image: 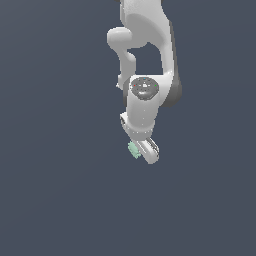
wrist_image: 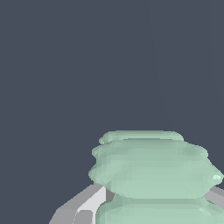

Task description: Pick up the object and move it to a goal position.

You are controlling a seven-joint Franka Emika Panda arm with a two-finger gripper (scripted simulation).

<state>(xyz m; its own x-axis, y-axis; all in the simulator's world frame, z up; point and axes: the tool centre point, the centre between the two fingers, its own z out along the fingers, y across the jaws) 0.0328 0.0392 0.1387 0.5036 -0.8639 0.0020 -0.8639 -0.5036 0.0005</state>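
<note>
The object (image: 133, 149) is a tiny pale mint-green ridged piece. In the exterior view it sticks out from the white gripper (image: 142, 150) toward that view's left, under the arm's wrist. In the wrist view the object (wrist_image: 153, 168) fills the lower part of the picture, very close to the camera. It sits between the two grey fingers (wrist_image: 83, 206), whose tips show on either side of it. The gripper (wrist_image: 151, 203) is shut on the object. No goal marker shows in either view.
The white arm (image: 150, 45) reaches in from the top of the exterior view. Around it there is only a plain dark blue-grey ground (image: 60, 190), with no other objects, containers or edges in view.
</note>
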